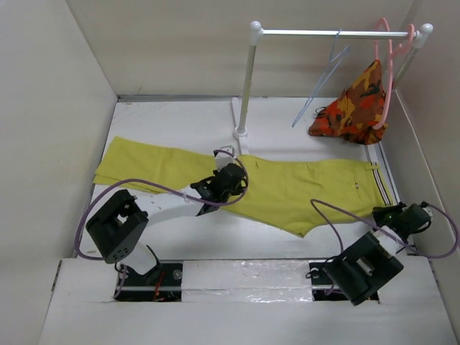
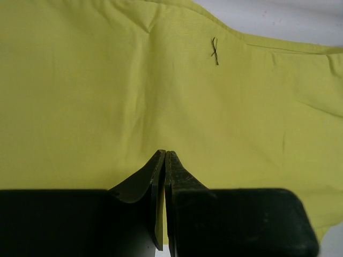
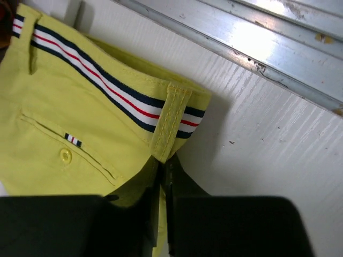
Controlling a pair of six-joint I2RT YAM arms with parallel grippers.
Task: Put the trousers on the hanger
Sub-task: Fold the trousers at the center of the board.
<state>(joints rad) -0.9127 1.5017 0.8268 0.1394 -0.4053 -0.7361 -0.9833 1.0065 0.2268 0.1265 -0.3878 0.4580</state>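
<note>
The mustard-yellow trousers lie flat across the table, legs to the left and the striped waistband to the right. My left gripper is over the middle of the cloth, left of the crotch. In the left wrist view it is shut, with yellow cloth between the fingers. My right gripper is at the waistband's near corner. In the right wrist view it is shut on the waistband at a belt loop. The pale-blue wire hanger hangs on the rail.
A white rail on a post stands at the back. A pink hanger on it carries an orange camouflage garment. Walls close in the table on the left, back and right. A metal strip runs past the waistband.
</note>
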